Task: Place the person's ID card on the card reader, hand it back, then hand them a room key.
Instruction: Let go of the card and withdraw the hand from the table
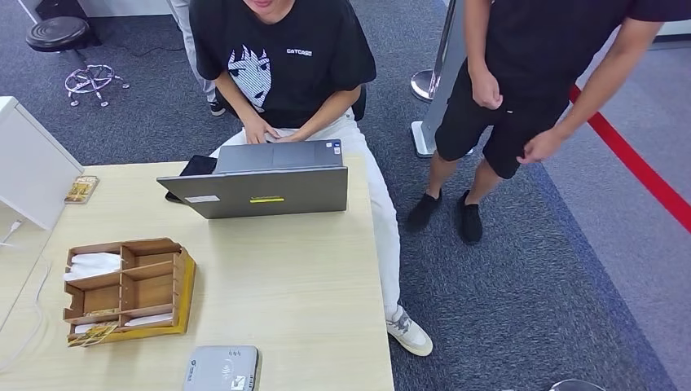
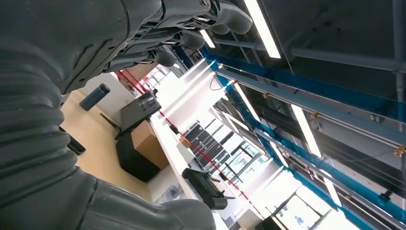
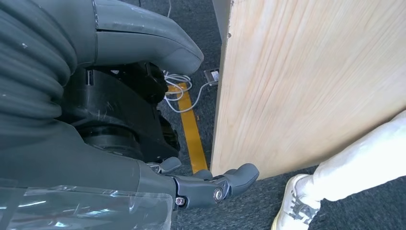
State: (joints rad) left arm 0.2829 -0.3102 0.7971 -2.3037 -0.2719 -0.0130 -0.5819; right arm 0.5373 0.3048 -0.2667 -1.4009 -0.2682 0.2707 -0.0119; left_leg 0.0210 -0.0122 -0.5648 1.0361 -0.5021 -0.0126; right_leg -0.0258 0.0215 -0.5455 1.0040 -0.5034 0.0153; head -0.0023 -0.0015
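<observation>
Judging by the bare card reader (image 1: 222,368) at the surface's (image 1: 310,285) near edge, nothing has started. The right hand (image 3: 191,184) hangs spread and empty; the left hand's (image 2: 158,33) grip I cannot tell. No ID card shows.

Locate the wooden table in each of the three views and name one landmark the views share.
Head view: the wooden table fills the lower left, under the laptop.
Left wrist view: not clearly identifiable.
Right wrist view: its pale top fills the upper right.
Shared landmark: the seated person's white sneaker, beside the table's corner in both views.
</observation>
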